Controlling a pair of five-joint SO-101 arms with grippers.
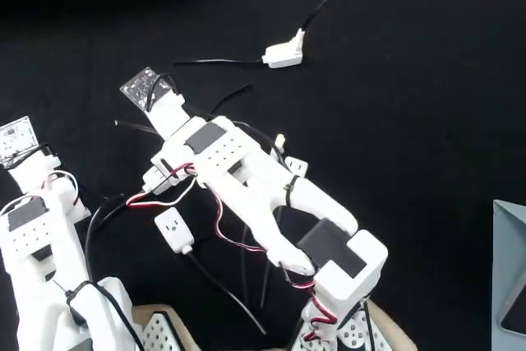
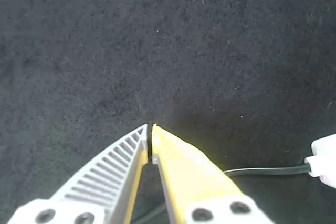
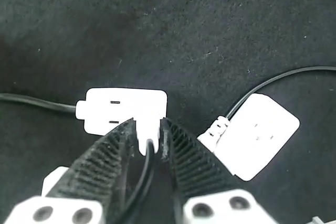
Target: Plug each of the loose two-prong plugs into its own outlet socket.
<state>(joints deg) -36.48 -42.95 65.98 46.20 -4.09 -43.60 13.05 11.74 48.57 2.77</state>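
one plug at the socket, the rest waiting

grips a white plug (image 3: 143,139) in the right pincer (image 3: 148,124), set narrow, with the plug's cable (image 3: 147,163) running back between the pads. presses the plug's nose against the long side of a two-slot socket block (image 3: 123,106), both visible slots facing up and bare; cannot tell whether any prong sits in anything there. finds, just beside it on the black counter (image 3: 210,24), a second white socket (image 3: 260,135) with its own lead, likewise unfilled.

shows the left pincer (image 2: 150,128) pinched tip to tip on nothing, over bare counter, near a white piece (image 2: 325,160) and its black cord (image 2: 262,170) at the frame edge; cannot tell whether plug or socket.

reads as early work: at best one plug being offered up, none clearly seated, at least two sockets open.

adds, from the high view, the wider layout: a far white connector (image 1: 283,53) well apart toward the back of the counter, cords leaving both ends, perhaps a pair already joined, too small to tell; a cabled socket (image 1: 173,228) near the right arm (image 1: 246,191); the left arm (image 1: 33,236) off to the side. covers the held plug with the arm there, so turns to the right wrist view for the grip, the slots and the contact.
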